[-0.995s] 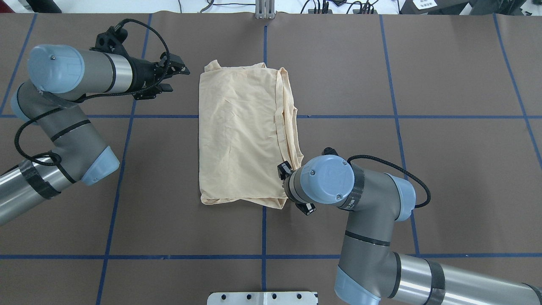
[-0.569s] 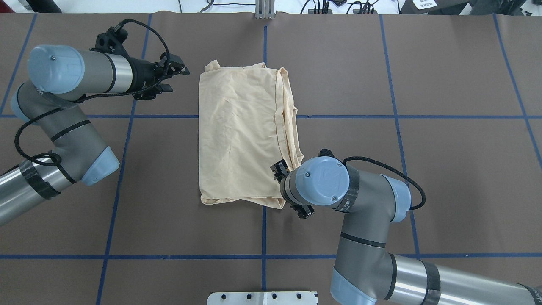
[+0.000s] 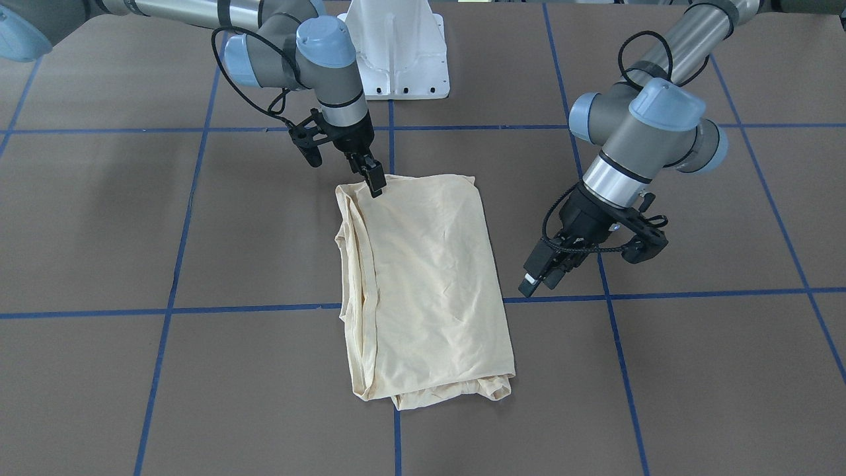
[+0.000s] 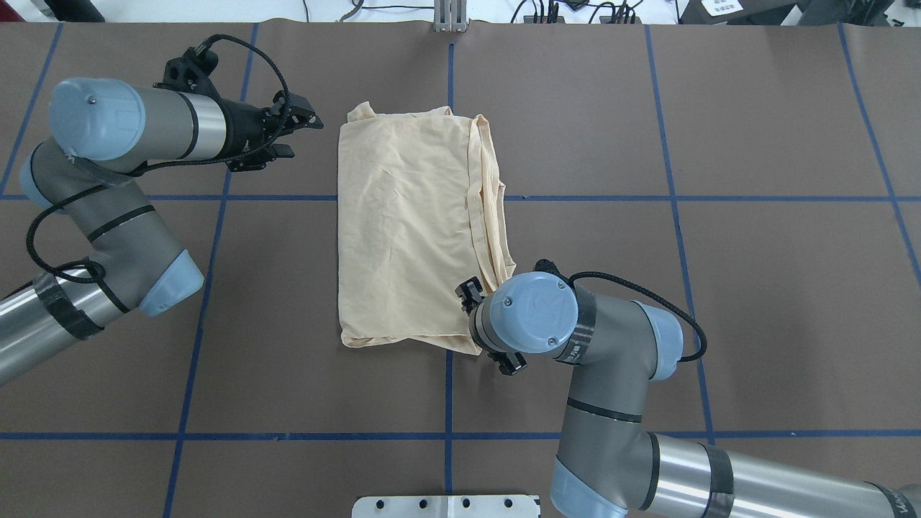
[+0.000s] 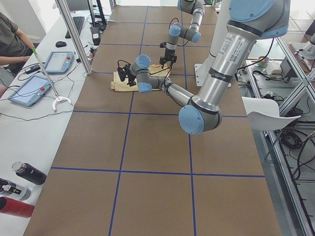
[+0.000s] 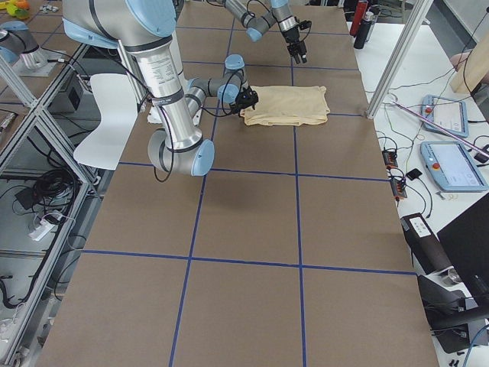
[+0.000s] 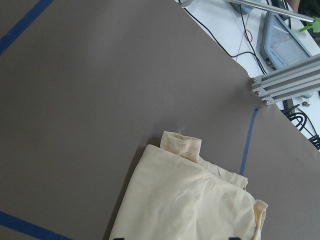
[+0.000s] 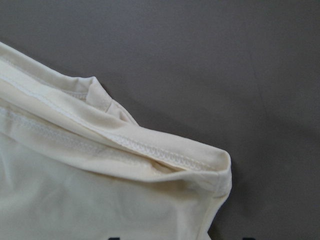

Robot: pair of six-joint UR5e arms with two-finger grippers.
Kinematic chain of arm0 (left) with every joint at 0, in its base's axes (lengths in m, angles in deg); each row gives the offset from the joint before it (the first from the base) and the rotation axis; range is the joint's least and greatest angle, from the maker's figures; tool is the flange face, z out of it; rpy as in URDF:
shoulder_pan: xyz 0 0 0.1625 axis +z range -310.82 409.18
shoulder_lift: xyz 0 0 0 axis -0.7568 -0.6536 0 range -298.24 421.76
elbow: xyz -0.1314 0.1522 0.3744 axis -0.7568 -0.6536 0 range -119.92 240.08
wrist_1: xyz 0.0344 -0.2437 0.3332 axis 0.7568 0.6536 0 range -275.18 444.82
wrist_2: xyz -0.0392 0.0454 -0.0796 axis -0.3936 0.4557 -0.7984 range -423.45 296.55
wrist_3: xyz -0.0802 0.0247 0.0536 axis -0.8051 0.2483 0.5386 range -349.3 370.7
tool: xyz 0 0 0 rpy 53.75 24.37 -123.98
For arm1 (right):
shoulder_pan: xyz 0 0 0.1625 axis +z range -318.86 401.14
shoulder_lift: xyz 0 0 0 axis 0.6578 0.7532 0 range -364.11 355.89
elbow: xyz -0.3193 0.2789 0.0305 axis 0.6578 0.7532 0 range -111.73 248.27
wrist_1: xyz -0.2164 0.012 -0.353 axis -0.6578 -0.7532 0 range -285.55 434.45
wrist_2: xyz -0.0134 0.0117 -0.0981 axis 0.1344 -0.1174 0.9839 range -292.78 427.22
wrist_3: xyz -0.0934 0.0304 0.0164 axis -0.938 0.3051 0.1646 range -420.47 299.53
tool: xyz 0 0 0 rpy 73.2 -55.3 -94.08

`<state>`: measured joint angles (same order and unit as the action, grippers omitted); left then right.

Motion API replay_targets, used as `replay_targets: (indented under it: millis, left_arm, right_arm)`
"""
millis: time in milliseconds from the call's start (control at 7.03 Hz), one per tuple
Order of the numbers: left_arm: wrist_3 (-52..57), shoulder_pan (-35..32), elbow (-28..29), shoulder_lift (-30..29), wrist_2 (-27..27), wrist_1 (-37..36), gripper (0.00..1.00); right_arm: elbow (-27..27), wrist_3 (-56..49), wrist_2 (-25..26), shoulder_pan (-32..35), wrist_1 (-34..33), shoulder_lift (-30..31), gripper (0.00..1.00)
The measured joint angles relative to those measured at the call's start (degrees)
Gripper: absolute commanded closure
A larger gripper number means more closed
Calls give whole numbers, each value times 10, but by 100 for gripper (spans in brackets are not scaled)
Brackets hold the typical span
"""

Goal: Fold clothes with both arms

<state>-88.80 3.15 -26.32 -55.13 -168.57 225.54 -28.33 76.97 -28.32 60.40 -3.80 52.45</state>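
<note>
The clothes (image 4: 410,230) are one pale cream-yellow shirt, folded into a long rectangle at the table's middle, with doubled hems along its right side. No print shows. My right gripper (image 3: 373,184) points down, open, over the shirt's corner nearest the robot. In the right wrist view that corner (image 8: 215,170) lies just ahead of the fingertips. My left gripper (image 4: 296,134) hovers open, left of the shirt's far corner and apart from it. The left wrist view shows that far edge of the shirt (image 7: 190,200) below it.
The brown table cover carries blue tape lines (image 4: 450,198). The white pedestal base (image 3: 396,53) stands at the robot's side. A metal post (image 4: 450,14) and cables sit at the far edge. A person (image 5: 10,39) sits at a side desk with tablets.
My right arm has shifted leftwards, bringing its gripper further over the shirt's near right corner. The left arm and the shirt have not moved.
</note>
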Motion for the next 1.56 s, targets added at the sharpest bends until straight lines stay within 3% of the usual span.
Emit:
replay_targets:
  millis: [569, 711, 995, 1564]
  left_arm:
    - [-4, 1, -1, 1, 0, 0, 25]
    - [-4, 2, -1, 1, 0, 0, 25]
    - [-4, 2, -1, 0, 0, 0, 25]
    - [-5, 2, -1, 0, -1, 0, 25]
  right_arm:
    - [16, 0, 0, 2, 0, -7, 30]
    - [17, 0, 0, 2, -1, -8, 46]
    - [18, 0, 0, 2, -1, -8, 100]
    - [16, 0, -1, 2, -1, -8, 100]
